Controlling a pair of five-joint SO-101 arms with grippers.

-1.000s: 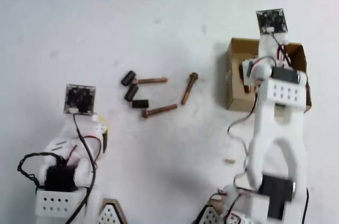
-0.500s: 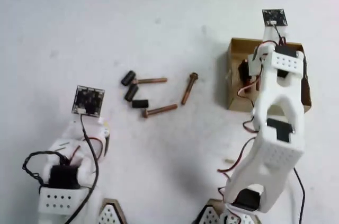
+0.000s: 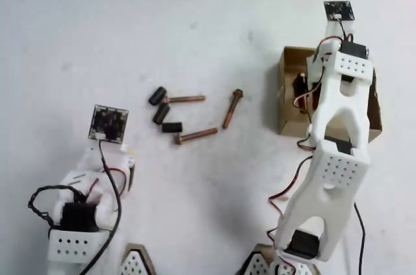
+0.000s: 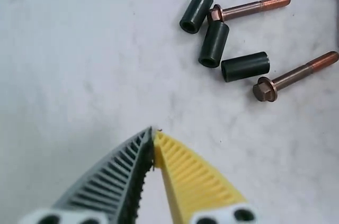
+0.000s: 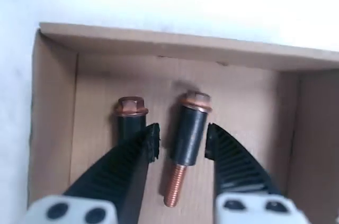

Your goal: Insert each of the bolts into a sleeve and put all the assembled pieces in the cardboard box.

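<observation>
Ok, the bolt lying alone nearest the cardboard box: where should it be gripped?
Probably mid-shank on the bolt, from straight above, fingers closing across its length. It lies flat on the table, clear of the other bolts and sleeves, so both sides are free; the wider head at its far end would seat less evenly.

Right arm [image 3: 338,112] over cardboard box [image 3: 289,67]; bolts [image 3: 195,135], sleeves [image 3: 161,114] loosely spread on table

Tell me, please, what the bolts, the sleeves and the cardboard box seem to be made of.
The bolts look like copper-toned metal, with a slight sheen and threaded tips. The sleeves are matte black, perhaps plastic or rubber. The cardboard box is plain brown cardboard, dull, with raw edges.
</observation>
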